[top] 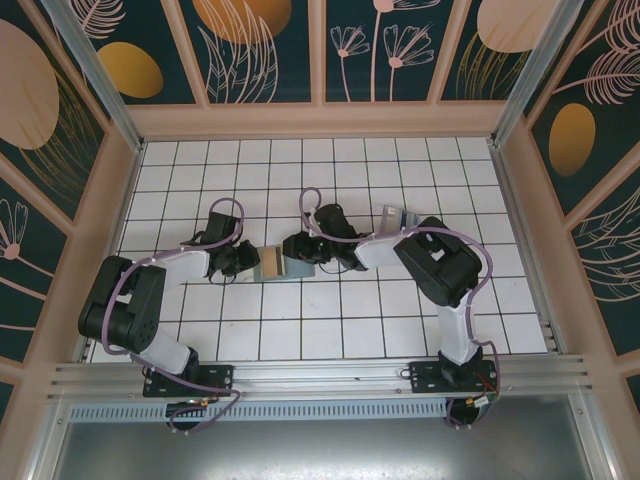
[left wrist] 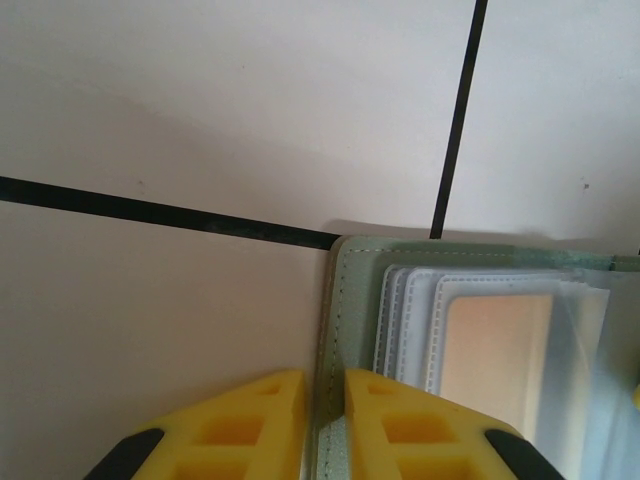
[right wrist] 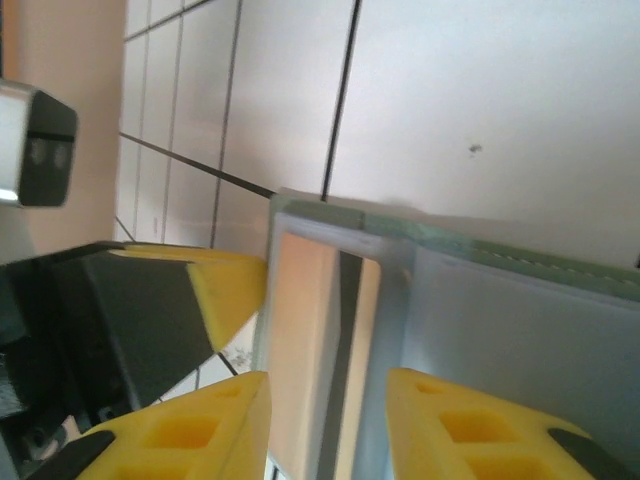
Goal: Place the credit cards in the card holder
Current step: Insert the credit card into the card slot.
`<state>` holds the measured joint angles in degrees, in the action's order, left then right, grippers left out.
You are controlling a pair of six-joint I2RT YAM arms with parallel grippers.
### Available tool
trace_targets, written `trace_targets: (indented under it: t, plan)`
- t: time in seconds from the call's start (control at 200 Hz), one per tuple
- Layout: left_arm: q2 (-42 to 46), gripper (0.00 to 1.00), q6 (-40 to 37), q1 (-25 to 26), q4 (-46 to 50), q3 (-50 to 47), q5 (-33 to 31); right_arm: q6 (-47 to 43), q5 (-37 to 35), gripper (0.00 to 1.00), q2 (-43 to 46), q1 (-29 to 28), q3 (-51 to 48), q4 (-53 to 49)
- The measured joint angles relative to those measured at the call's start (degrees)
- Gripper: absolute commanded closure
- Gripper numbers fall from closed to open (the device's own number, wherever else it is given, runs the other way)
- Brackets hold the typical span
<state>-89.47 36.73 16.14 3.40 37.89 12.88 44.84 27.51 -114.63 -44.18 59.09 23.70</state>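
The holder (top: 270, 262) lies on the white tiled surface (top: 400, 320) about midway across, between the two arms, which reach in toward each other from either side. From above it shows as a small sage and tan patch with the left hand (top: 243, 261) touching its left side and the right hand (top: 297, 248) at its right side.

In the left wrist view the left hand (left wrist: 325, 415) is closed down to a thin slit, and the green stitched edge of the holder (left wrist: 350, 290) stands in that slit, pinched between the two yellow fingers (left wrist: 265, 425). The holder is open: to the right of the green cover lie several clear sleeves stacked like steps, and a tan panel shows through the top one. Its corner sits close to where two black tile lines meet.

In the right wrist view the right hand (right wrist: 330, 425) has its yellow fingers (right wrist: 450, 425) set fairly wide, one on each side of a tan strip with a dark stripe down it, part of the open holder (right wrist: 520, 330). The fingers are close against that strip, but I cannot tell whether they press on it or only straddle it. A pale clear sleeve spreads to the right, with the green cover edge above it. One yellow finger of the left hand (right wrist: 225, 290) comes in from the left and meets the holder's near edge.
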Motion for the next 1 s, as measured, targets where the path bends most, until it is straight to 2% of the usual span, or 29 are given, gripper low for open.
trace_targets:
  t: [0.08,0.175,0.245,0.405,0.571,0.761,0.996]
  plan:
    - [0.00,0.80,-0.02,-0.02,-0.15,-0.04,0.13,0.00,-0.26,0.68,0.00,-0.07,-0.02,-1.22]
    - [0.00,0.79,0.00,-0.02,-0.17,-0.04,0.15,-0.02,-0.55,0.83,0.00,-0.39,-0.02,-1.51]
    - [0.00,0.80,0.00,-0.02,-0.17,-0.04,0.17,-0.02,-0.52,0.88,-0.02,-0.92,0.00,-1.90]
    - [0.00,0.79,0.00,-0.02,-0.22,-0.09,0.17,0.22,-0.50,0.90,-0.61,-2.08,0.50,-2.56]
    - [0.00,0.79,0.00,-0.02,-0.42,-0.20,0.17,0.28,-0.39,0.98,-2.64,-2.58,1.92,-2.75]
    - [0.07,0.79,0.00,-0.07,-0.63,-0.31,0.22,0.46,-0.24,0.98,-3.30,-2.95,3.41,-2.84]
    - [1.05,0.77,0.68,-0.07,-1.07,-1.05,0.11,-0.26,-1.18,0.86,-2.58,-3.19,3.39,-4.42]
